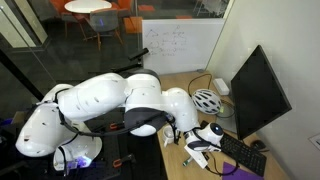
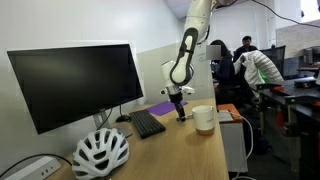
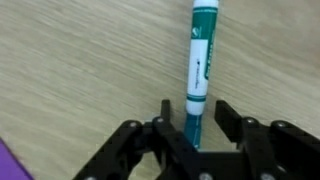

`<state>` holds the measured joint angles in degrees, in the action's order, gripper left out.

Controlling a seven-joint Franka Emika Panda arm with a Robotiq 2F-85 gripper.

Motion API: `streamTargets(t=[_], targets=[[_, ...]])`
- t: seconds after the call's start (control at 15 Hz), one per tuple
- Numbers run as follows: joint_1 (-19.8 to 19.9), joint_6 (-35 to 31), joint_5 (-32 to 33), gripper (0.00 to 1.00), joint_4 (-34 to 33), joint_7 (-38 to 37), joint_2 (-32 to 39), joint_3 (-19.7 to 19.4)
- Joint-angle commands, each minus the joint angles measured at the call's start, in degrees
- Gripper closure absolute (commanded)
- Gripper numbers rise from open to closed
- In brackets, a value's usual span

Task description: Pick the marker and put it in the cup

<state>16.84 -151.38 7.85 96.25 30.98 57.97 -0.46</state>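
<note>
The marker (image 3: 200,50), a slim dark green and white pen, lies on the wooden table in the wrist view. My gripper (image 3: 195,105) is open, with one finger on each side of the marker's near end. A small gap shows on the right side. In an exterior view the gripper (image 2: 180,97) hangs low over the table, just behind the small white cup (image 2: 203,118). The cup stands upright near the table's right edge. The marker is small but visible in both exterior views.
A black keyboard (image 2: 148,123) lies beside the gripper in front of the monitor (image 2: 75,85). A white ribbed helmet (image 2: 100,153) sits nearer the camera. A purple mat (image 2: 160,106) lies behind the gripper. People sit at desks beyond the table.
</note>
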Motion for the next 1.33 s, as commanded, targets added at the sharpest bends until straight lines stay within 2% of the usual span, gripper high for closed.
streamTargets(t=[0.0,0.2,0.27,0.33,0.53,0.87,1.27], targets=[[-0.6,3.2,0.8,0.77,-3.2,-2.2,1.0,-0.4],[-1.3,4.3,0.7,0.99,-3.7,-3.6,1.0,-1.1],[-2.3,4.7,0.8,1.00,-3.6,-5.8,0.8,-2.1],[-2.4,4.8,0.6,0.95,-2.9,-6.9,0.1,-2.2],[-6.1,3.9,0.2,0.95,-0.7,-16.3,-2.3,-5.9],[-16.1,1.5,2.1,0.95,2.4,-35.4,-6.6,-15.2],[-32.0,-0.1,8.9,0.95,7.9,-61.6,-10.3,-28.2]])
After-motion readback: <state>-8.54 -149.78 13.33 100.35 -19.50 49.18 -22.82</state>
